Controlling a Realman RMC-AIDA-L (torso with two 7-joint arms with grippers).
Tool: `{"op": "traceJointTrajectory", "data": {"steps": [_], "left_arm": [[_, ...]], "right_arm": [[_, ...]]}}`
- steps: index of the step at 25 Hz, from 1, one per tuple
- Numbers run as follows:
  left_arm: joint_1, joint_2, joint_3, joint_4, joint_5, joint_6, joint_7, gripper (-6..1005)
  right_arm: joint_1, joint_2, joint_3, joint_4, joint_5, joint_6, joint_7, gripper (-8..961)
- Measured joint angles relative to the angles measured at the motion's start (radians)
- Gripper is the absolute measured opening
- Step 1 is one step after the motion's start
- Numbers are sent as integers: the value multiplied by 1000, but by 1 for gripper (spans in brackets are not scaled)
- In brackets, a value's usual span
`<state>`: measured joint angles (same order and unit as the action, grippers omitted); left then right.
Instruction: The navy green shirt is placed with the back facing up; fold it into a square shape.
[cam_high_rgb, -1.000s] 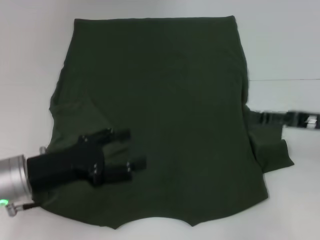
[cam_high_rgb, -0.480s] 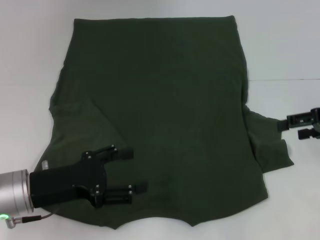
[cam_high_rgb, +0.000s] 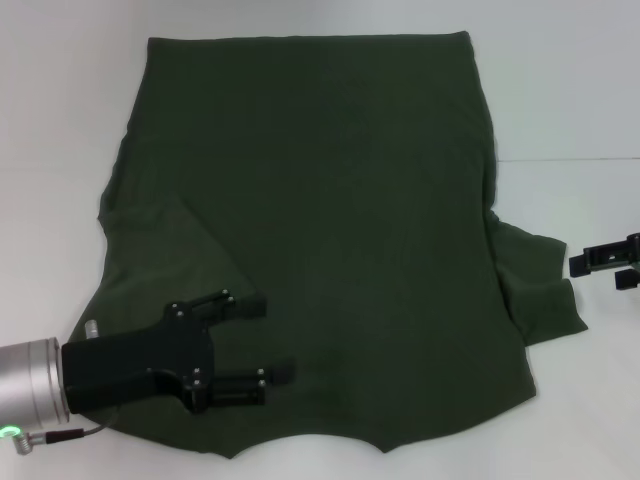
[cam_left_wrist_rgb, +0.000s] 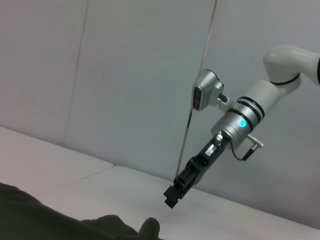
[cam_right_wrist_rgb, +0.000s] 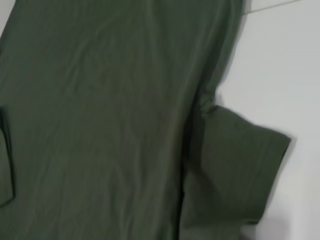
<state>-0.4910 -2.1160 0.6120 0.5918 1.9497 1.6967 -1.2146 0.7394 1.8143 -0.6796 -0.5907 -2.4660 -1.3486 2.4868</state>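
A white bench (cam_high_rgb: 590, 90) carries the navy green shirt (cam_high_rgb: 330, 230), spread flat across its middle. The left hand (cam_high_rgb: 268, 340), fingers apart, hovers over the shirt's near-left corner; the right hand (cam_high_rgb: 600, 262), fingers apart, sits by the right edge.

The left gripper (cam_high_rgb: 270, 338) and its arm cover part of the shirt (cam_high_rgb: 330, 220) near the neckline in the head view. The right gripper (cam_high_rgb: 603, 262) is cut off by that view's edge, but its fingertips can be seen apart. The right wrist view crops the shirt on three sides.
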Motion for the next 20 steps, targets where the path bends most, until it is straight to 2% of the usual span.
{"op": "traceJointTrajectory", "data": {"steps": [8, 12, 20], "left_arm": [[2, -5, 0, -1, 0, -5, 11, 920], [5, -5, 0, -1, -1, -5, 12, 921], [6, -7, -2, -3, 0, -5, 17, 921]], "right_arm": [[31, 20, -2, 78, 1, 78, -48, 785], [40, 39, -9, 85, 0, 116, -61, 782], [44, 62, -31, 92, -2, 157, -63, 775]]}}
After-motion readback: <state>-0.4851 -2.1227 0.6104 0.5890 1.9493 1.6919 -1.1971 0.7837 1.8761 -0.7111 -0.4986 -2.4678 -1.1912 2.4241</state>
